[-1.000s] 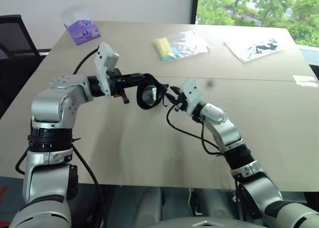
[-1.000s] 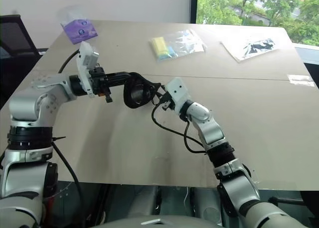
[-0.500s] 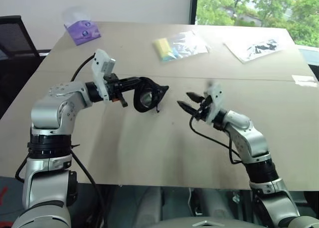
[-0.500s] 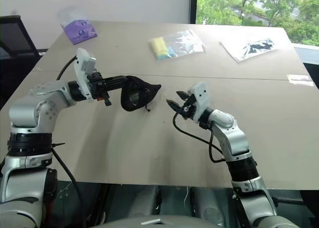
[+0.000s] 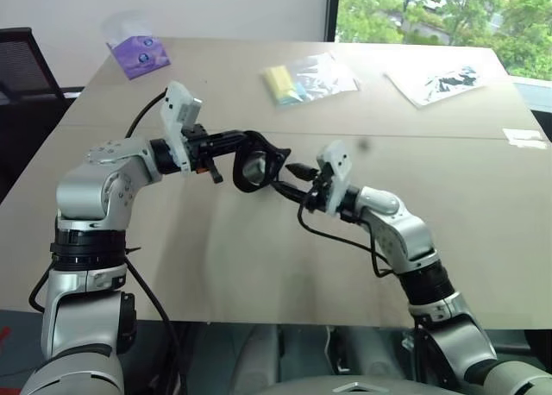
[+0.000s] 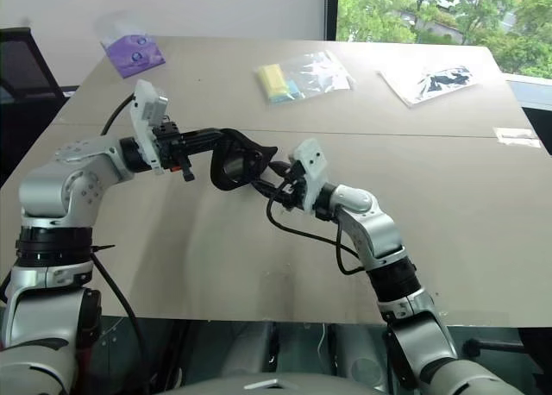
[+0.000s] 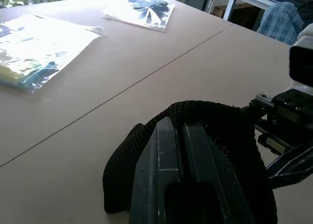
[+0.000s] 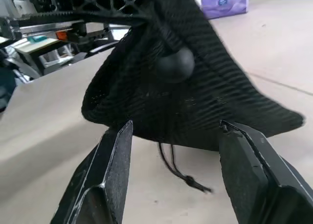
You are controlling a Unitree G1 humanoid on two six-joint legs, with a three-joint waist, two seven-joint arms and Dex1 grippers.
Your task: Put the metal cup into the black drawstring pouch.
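Left gripper (image 5: pixel 226 143) clamped on the black drawstring pouch (image 5: pixel 256 160), held above the table (image 5: pixel 216 240) (metal cup (image 5: pixel 253 166) glinting inside its mouth), while the right gripper (image 5: pixel 291 178), jaws apart, has returned beside the pouch after pulling back half a second ago.
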